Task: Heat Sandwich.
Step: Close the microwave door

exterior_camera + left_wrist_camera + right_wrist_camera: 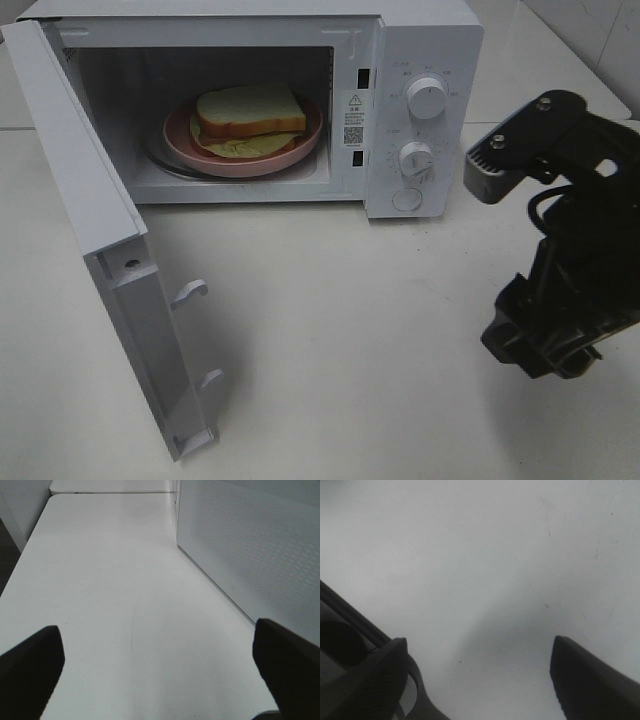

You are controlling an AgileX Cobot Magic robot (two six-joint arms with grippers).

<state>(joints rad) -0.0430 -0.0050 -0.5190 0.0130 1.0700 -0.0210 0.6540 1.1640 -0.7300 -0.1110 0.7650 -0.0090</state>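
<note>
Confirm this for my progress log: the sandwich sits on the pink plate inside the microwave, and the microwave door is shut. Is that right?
Not quite. The microwave door is open, swung wide to the left, as the exterior high view shows. The rest holds: the sandwich sits on the pink plate inside the microwave.
</note>
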